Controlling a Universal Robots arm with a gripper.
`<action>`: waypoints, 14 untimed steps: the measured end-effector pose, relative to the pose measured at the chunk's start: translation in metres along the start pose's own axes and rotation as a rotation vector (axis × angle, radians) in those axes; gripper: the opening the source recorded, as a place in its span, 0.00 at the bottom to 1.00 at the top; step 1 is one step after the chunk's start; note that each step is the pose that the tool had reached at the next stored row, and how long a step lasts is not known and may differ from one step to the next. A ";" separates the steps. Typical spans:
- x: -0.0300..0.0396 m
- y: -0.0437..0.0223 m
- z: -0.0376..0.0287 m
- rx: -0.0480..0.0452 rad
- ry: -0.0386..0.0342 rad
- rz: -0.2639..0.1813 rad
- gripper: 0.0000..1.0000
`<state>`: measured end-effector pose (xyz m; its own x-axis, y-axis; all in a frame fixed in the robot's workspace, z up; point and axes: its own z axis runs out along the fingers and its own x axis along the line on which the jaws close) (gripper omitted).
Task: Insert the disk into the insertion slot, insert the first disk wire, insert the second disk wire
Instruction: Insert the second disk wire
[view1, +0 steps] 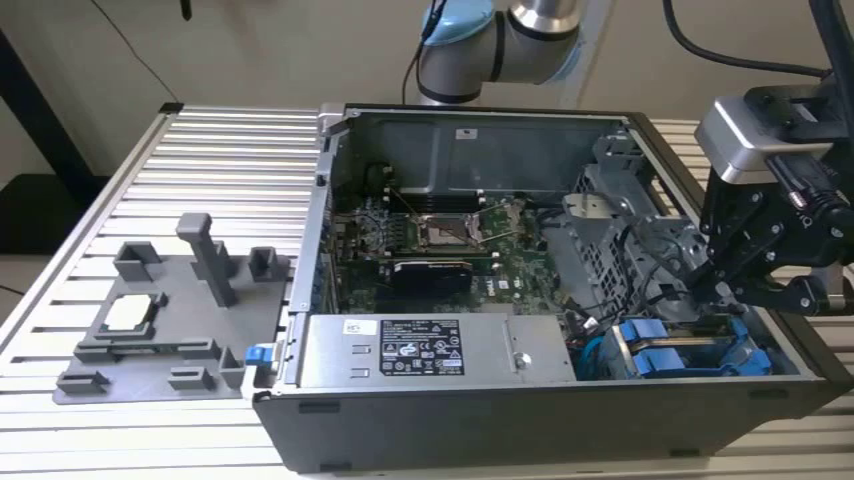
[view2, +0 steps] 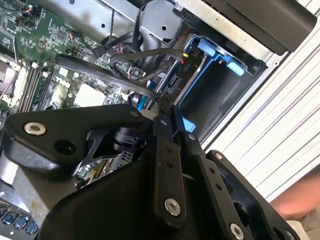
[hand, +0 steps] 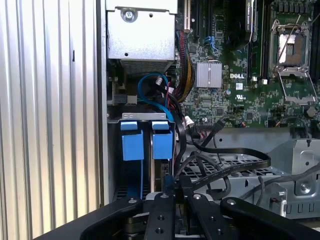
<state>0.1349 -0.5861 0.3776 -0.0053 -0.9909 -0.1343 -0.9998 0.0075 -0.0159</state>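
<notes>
The open computer case (view1: 307, 300) lies on a slatted table. In its corner at the exterior view's right, the insertion slot cage (view1: 607, 355) (hand: 145, 118) holds two blue carriers side by side (view1: 667, 358). Both blue tabs (hand: 132, 141) (hand: 162, 141) face out, so I cannot tell which one carries the disk. My gripper (view1: 710, 292) (view2: 167, 112) (hand: 176, 184) hangs over the cage, in line with the carrier nearer the motherboard. Its fingers (hand: 161, 210) stand close together on a small dark wire connector. A blue wire (hand: 150, 87) and black wires (hand: 227, 165) run beside it.
The silver labelled power-supply box (view1: 441, 350) lies beside the cage. The motherboard (view1: 427, 235) fills the case floor. A grey fixture plate (view1: 160, 320) rests on the table at the exterior view's left. Part of a person (view2: 300, 200) shows outside the case wall.
</notes>
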 end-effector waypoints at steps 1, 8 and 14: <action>0.0000 0.0000 0.0000 0.0000 0.0000 0.000 0.16; 0.0006 0.0000 0.0033 0.0004 -0.0056 0.001 0.16; 0.0025 -0.0006 0.0100 0.0004 -0.0219 0.001 0.16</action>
<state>0.1357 -0.5872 0.3674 -0.0057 -0.9877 -0.1560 -0.9998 0.0084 -0.0162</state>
